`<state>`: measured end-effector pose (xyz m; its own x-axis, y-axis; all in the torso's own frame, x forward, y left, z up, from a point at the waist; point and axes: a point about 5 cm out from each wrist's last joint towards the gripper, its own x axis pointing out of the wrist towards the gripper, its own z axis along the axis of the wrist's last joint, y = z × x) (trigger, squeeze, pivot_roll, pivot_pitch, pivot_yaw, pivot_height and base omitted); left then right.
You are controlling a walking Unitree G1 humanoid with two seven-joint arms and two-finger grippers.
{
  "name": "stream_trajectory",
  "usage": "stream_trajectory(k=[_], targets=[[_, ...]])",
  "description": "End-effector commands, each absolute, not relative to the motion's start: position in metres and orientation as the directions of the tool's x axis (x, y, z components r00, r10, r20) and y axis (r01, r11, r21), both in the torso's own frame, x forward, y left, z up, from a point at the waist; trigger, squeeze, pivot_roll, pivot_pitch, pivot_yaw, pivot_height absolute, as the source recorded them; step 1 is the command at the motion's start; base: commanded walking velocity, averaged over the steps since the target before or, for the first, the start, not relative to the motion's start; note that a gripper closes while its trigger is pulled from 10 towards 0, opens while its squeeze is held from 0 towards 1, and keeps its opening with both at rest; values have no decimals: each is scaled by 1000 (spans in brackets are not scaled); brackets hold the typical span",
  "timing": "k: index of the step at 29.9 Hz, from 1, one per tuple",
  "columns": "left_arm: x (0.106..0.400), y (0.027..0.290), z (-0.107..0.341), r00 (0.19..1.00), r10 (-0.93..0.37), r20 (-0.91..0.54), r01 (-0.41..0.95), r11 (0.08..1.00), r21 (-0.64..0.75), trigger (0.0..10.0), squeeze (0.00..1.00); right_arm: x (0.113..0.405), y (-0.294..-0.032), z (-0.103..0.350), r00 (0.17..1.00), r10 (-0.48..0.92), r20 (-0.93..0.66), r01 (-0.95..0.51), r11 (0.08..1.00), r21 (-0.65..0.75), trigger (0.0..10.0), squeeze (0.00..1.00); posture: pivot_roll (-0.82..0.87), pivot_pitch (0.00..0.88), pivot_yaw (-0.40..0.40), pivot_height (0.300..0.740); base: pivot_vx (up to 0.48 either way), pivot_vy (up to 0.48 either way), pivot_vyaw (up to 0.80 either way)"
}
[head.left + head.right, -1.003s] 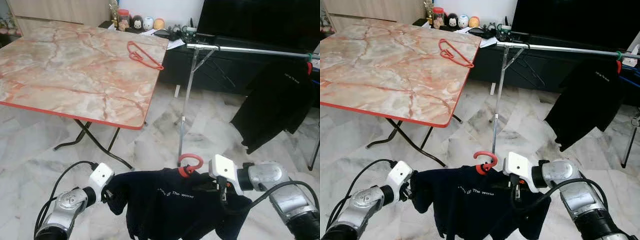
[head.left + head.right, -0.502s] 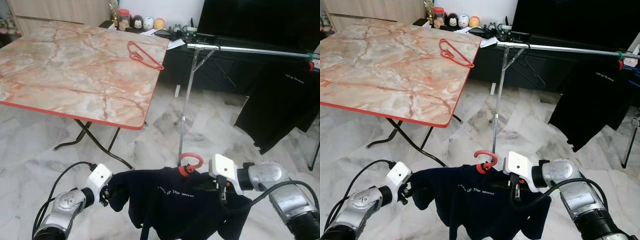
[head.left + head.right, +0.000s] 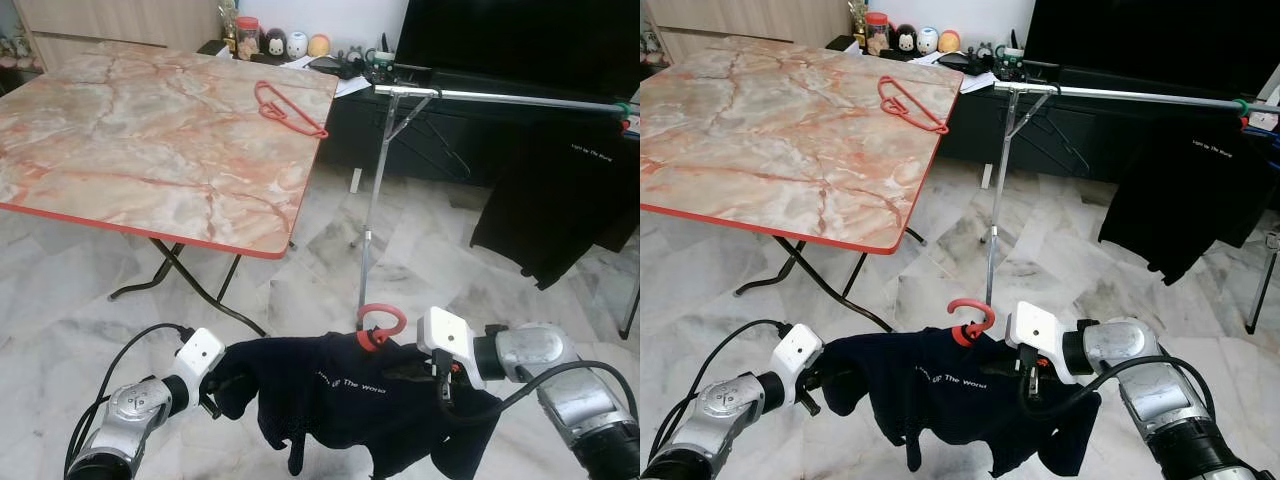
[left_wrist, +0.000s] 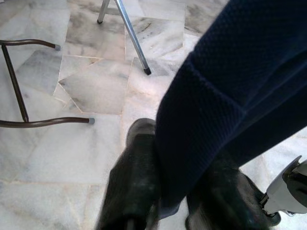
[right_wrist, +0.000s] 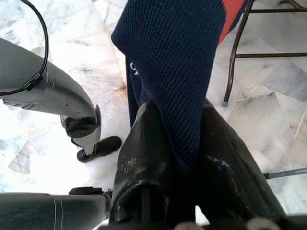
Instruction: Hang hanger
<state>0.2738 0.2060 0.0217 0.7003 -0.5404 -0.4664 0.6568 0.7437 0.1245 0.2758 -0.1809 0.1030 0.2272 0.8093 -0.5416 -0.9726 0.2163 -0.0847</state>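
Navy T-shirt [image 3: 350, 400]: on a red hanger [image 3: 378, 328], stretched between both grippers.
Left gripper [image 4: 170, 191]: clamped on one sleeve.
Right gripper [image 5: 184, 158]: clamped on one shoulder.

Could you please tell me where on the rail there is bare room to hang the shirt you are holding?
The silver metal clothes rail is bare from its left upright to the black shirt hanging at its right end, which is crowded. Both the left pincer and right pincer grip the navy T-shirt on its red hanger. The marble-patterned table carries one red hanger near its far corner.
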Motion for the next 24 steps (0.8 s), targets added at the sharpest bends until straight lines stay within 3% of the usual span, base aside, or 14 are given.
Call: stream_trajectory(k=[1,8,15,21,24], targets=[[276,208,23,704,-535,-467,655,744,134,0,0,277,-177,112,232,826,-514,-973,204,-111,10000,0,-20,0,-45,740,0,0,0],[276,210,23,713,-522,-469,646,749,148,0,0,277,-177,111,229,824,-518,-973,202,-108,10000,0,-17,0,-45,740,0,0,0],[282,218,29,783,-446,-433,570,794,213,0,0,280,-188,102,265,755,-600,-964,230,-137,10000,0,-17,0,-46,740,0,0,0],[285,226,30,828,-365,-425,501,822,270,0,0,291,-201,95,375,663,-648,-925,314,-213,10000,0,-16,0,-49,740,0,0,0],[288,232,31,862,-297,-412,438,845,307,0,0,302,-208,96,473,590,-654,-877,388,-284,10000,0,-18,0,-51,740,0,0,0]])
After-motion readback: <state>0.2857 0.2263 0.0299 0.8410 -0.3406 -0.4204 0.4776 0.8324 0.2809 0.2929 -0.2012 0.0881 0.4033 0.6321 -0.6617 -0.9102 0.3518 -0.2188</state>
